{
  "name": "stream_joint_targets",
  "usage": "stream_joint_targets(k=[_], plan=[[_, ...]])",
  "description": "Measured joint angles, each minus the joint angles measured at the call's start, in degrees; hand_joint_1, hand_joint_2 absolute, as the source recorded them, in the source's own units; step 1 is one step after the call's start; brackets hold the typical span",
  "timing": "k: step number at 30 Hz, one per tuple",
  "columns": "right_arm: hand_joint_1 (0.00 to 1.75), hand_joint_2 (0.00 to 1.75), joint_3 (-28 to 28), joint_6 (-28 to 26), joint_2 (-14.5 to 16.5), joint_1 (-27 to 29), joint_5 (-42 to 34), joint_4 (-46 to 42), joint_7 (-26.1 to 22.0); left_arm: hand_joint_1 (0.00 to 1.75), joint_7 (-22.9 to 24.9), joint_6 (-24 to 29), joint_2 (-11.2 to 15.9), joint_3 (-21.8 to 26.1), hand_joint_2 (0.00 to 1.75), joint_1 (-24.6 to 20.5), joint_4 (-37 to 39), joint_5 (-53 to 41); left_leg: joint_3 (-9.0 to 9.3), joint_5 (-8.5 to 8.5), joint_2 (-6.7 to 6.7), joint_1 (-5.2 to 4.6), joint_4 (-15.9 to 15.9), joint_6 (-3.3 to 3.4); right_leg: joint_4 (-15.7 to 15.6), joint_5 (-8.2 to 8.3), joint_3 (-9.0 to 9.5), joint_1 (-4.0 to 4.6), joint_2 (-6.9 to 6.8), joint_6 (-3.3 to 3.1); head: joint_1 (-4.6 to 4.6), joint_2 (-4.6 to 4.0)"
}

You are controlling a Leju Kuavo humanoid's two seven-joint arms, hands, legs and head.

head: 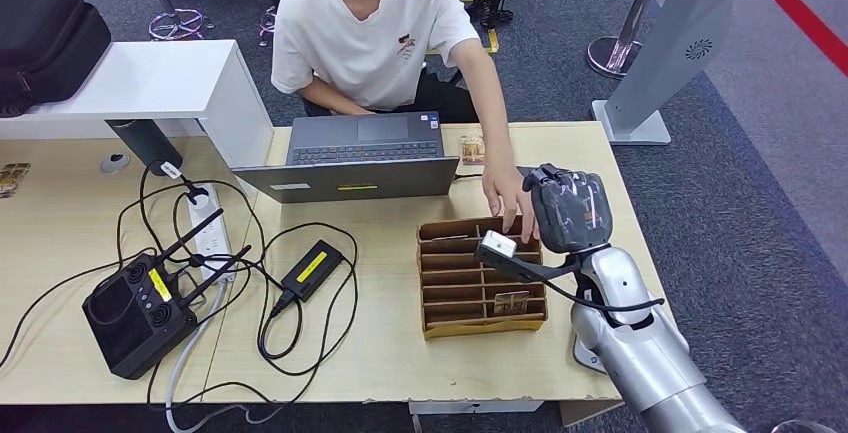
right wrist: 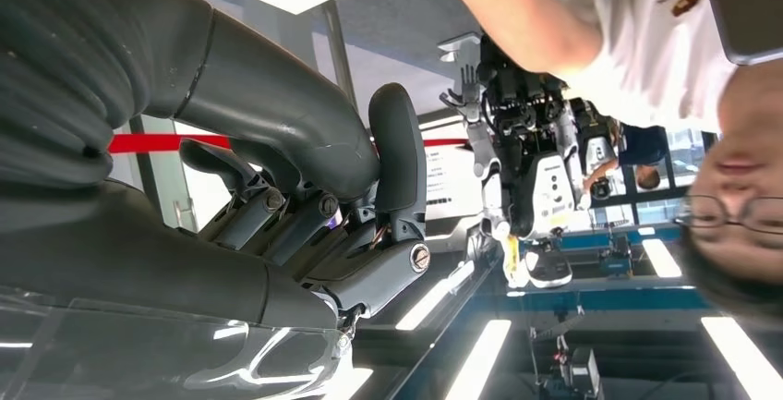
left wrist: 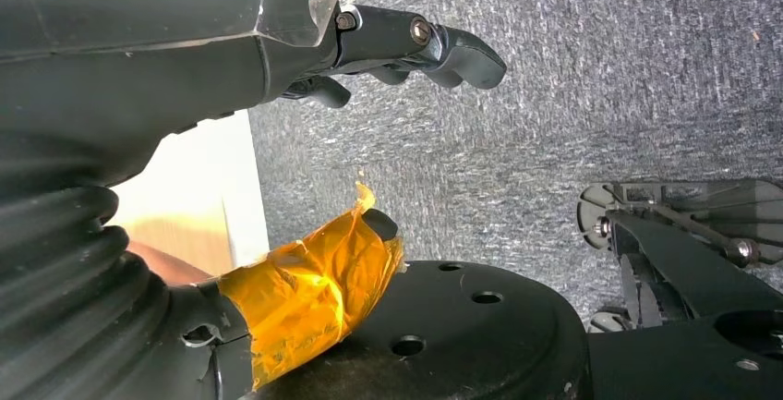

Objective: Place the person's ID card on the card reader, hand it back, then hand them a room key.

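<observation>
My right hand (head: 566, 208) is raised palm-down beside the card rack (head: 481, 278), fingers curled on nothing I can see. The person's hand (head: 510, 198) reaches to it. I see no ID card, so I can't judge progress. My left hand (left wrist: 277, 40) hangs loose, holding nothing.

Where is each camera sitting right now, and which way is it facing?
Head view: high on the body, facing forward and down at the wooden desk, the cardboard organizer and the person; the right hand is raised.
Left wrist view: behind the hanging left hand, facing the grey carpet.
Right wrist view: behind the right hand, facing up at the person and ceiling lights.
Shared: head and right wrist views both show the person and the right hand.
</observation>
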Motion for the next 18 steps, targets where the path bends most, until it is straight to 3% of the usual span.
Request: stream_joint_targets(k=[18], plan=[[1.75, 1.75, -0.77, 0.58, -1.08, -2.78, 1.42, -5.46, 1.15, 0.00, 0.61, -0.21, 0.28, -0.63, 1.75, 0.00, 0.00, -0.09, -0.01, 0.00, 0.00, 0.00, 0.00, 0.00, 0.00, 0.00, 0.00, 0.00, 0.00, 0.00, -0.01, 0.00]])
